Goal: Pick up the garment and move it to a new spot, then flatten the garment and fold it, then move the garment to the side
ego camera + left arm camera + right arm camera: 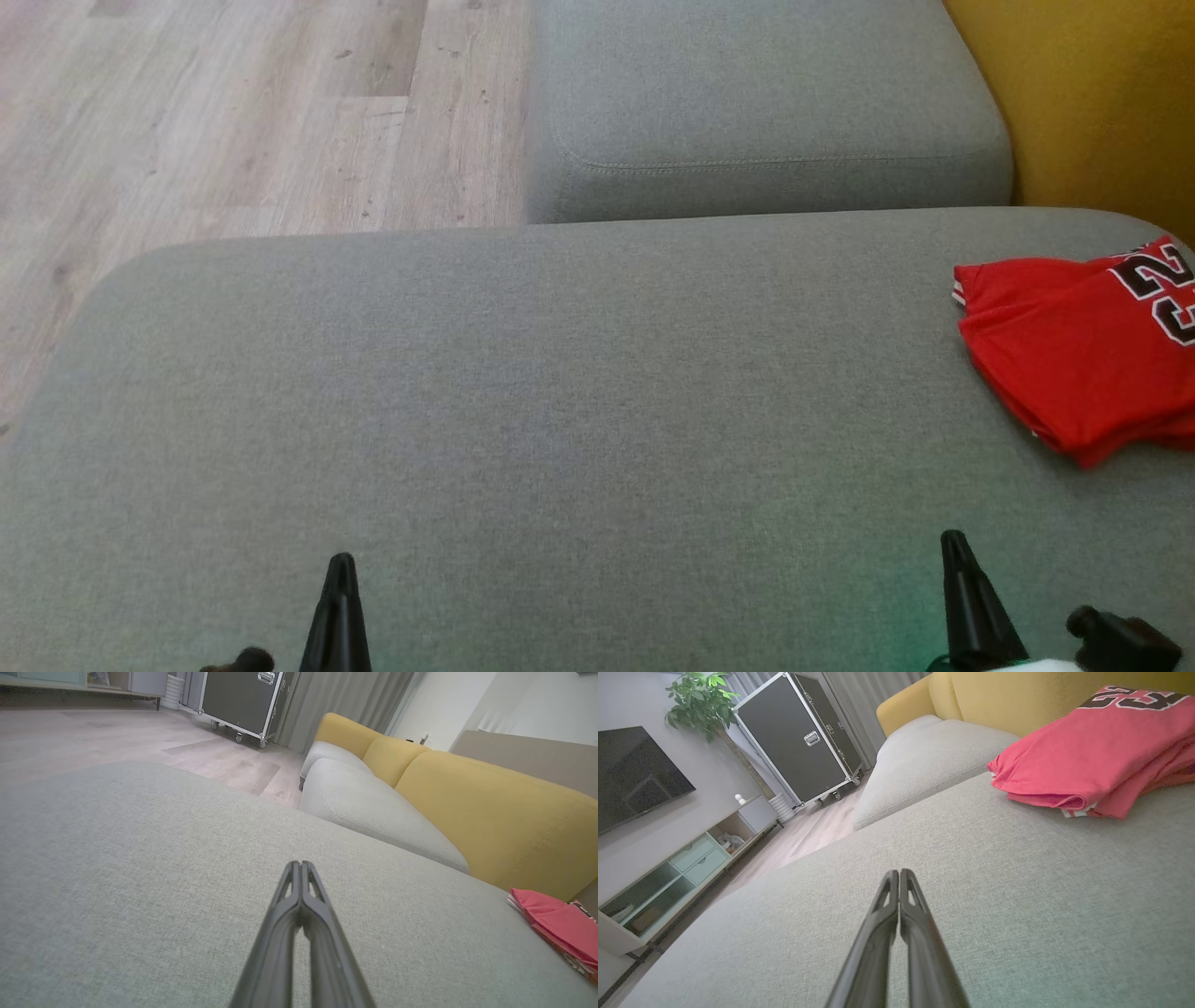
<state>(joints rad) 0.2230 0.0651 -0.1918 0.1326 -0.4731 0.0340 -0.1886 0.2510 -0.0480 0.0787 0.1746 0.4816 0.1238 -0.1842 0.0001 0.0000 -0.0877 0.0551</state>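
Lying folded at the right end of the grey sofa seat point(560, 373), the red garment point(1074, 364) looks light, soft and limp, likely to sag and unfold if lifted; pinch its near folded edge through all layers; left jaws and right jaws clenched, empty

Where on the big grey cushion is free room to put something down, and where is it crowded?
The near grey cushion is bare from its left edge by the floor across the middle, ahead of the left gripper and right gripper, up to the far cushion. Only the right end is taken: the folded red shirt lies there, near the yellow backrest.
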